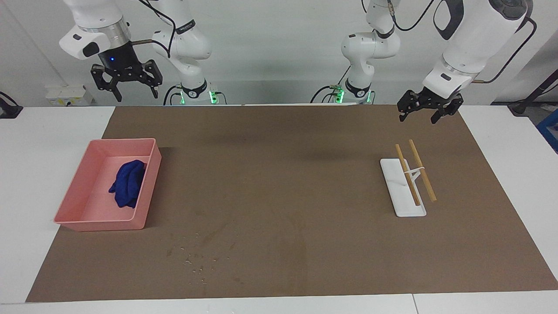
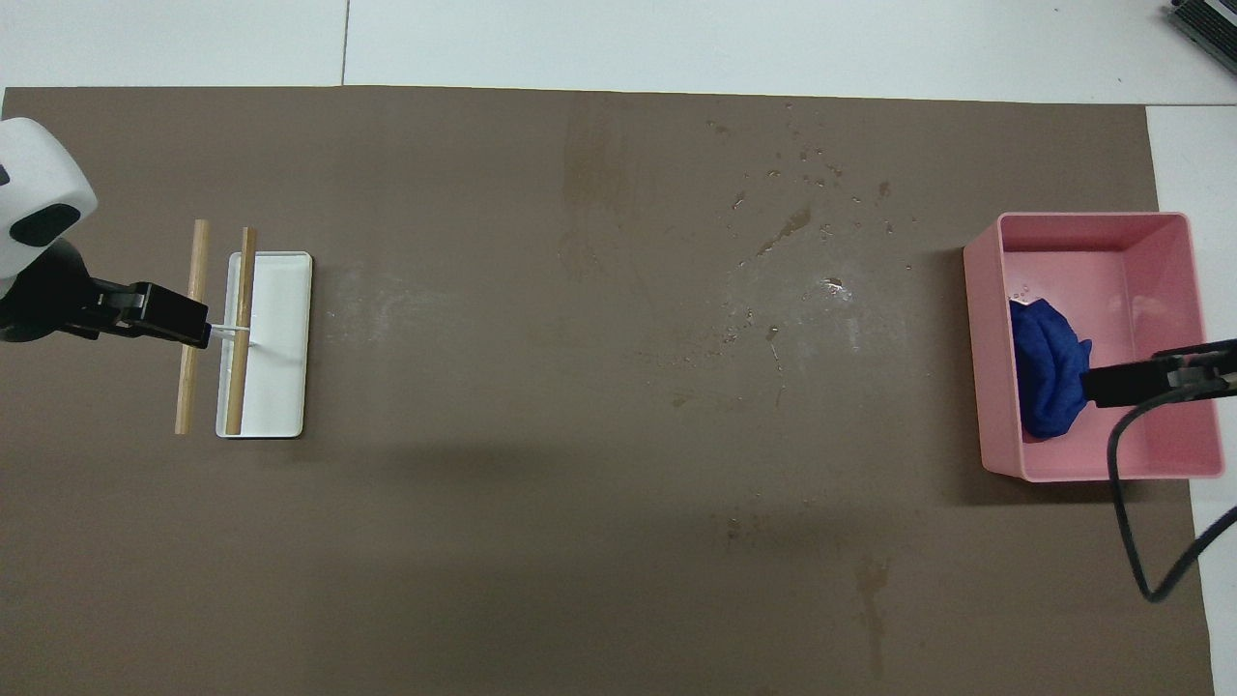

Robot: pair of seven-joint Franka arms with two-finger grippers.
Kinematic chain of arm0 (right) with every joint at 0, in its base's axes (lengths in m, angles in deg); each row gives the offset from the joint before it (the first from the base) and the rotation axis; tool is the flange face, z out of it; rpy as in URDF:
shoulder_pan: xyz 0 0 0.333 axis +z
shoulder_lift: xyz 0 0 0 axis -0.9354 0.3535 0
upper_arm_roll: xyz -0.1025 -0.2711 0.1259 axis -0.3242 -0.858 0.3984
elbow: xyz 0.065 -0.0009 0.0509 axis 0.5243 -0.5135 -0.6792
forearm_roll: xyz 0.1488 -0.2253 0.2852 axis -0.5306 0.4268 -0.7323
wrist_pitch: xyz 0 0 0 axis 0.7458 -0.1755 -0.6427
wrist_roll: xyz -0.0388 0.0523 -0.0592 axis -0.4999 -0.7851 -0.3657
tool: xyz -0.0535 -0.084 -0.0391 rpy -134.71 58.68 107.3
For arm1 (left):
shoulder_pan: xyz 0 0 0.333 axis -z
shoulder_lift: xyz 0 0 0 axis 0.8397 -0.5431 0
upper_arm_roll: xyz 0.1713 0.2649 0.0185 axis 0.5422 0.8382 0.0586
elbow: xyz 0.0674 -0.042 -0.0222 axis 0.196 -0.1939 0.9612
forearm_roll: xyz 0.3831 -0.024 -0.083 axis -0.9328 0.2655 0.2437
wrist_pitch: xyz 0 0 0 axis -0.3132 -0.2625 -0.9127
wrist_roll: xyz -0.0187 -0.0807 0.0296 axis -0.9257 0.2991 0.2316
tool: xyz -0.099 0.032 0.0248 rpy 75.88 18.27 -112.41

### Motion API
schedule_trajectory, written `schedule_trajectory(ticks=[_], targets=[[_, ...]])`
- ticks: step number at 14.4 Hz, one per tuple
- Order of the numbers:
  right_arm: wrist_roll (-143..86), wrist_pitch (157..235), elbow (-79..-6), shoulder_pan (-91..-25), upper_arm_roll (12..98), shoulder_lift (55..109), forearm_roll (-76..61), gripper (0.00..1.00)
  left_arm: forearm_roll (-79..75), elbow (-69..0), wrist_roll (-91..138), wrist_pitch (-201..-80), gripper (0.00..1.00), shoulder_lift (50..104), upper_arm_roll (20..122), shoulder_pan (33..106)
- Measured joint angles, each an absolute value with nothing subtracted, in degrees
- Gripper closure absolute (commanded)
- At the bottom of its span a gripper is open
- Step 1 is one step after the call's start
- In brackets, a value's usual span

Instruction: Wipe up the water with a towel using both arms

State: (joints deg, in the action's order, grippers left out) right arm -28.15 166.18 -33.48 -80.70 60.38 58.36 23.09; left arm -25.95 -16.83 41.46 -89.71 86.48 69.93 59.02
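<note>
The blue towel [image 1: 127, 183] lies bunched in a pink tray [image 1: 104, 224] at the right arm's end of the table; it also shows in the overhead view [image 2: 1044, 372]. Tiny water droplets [image 1: 198, 261] with faint damp streaks dot the brown mat, farther from the robots than the tray; they also show in the overhead view [image 2: 807, 188]. My right gripper [image 1: 126, 85] is open and empty, raised high over the tray's end; in the overhead view it [image 2: 1102, 387] covers part of the towel. My left gripper [image 1: 429, 111] is open and empty, up over the mat at the left arm's end.
A white flat stand [image 1: 403, 196] with two wooden sticks [image 1: 422, 170] across it lies on the mat under the left gripper [image 2: 193, 324]. The pink tray [image 2: 1092, 220] has raised walls. The brown mat [image 1: 279, 174] covers most of the white table.
</note>
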Motion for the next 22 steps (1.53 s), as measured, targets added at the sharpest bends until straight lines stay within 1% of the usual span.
schedule_trajectory(ticks=[2, 3, 6, 7, 10, 14, 17, 19, 22], targets=[[-27.7, 166.1, -31.1, -79.9, 61.1, 60.4, 23.1, 0.00, -25.9, -16.8, 41.5, -89.7, 0.00, 86.5, 69.9, 59.0], [-27.1, 165.8, -30.3, -78.0, 60.6, 61.1, 23.1, 0.00, -25.9, -16.8, 41.5, -89.7, 0.00, 86.5, 69.9, 59.0], [-22.6, 165.4, -29.4, -70.5, 54.5, 62.2, 23.2, 0.00, -25.9, -16.8, 41.5, -89.7, 0.00, 86.5, 69.9, 59.0], [-22.2, 165.0, -29.3, -69.0, 52.5, 62.6, 23.2, 0.00, -25.9, -16.8, 41.5, -89.7, 0.00, 86.5, 69.9, 59.0], [-22.2, 164.5, -28.6, -67.8, 50.7, 64.1, 23.2, 0.00, -25.9, -16.8, 41.5, -89.7, 0.00, 86.5, 69.9, 59.0], [-20.4, 164.5, -28.2, -63.6, 49.3, 64.4, 23.2, 0.00, -25.9, -16.8, 41.4, -89.7, 0.00, 86.5, 69.9, 58.8], [-20.0, 164.4, -28.2, -63.1, 46.8, 64.4, 23.2, 0.00, -26.0, -16.8, 41.4, -89.8, 0.00, 86.5, 67.2, 55.6], [-20.5, 164.4, -28.2, -62.9, 43.9, 64.4, 23.2, 0.00, -26.0, -16.8, 41.4, -89.9, 0.00, 86.5, 66.3, 55.2], [-20.8, 164.4, -28.2, -62.9, 42.9, 64.4, 23.2, 0.00, -26.0, -16.8, 41.4, -90.0, 0.00, 86.5, 65.9, 55.3]])
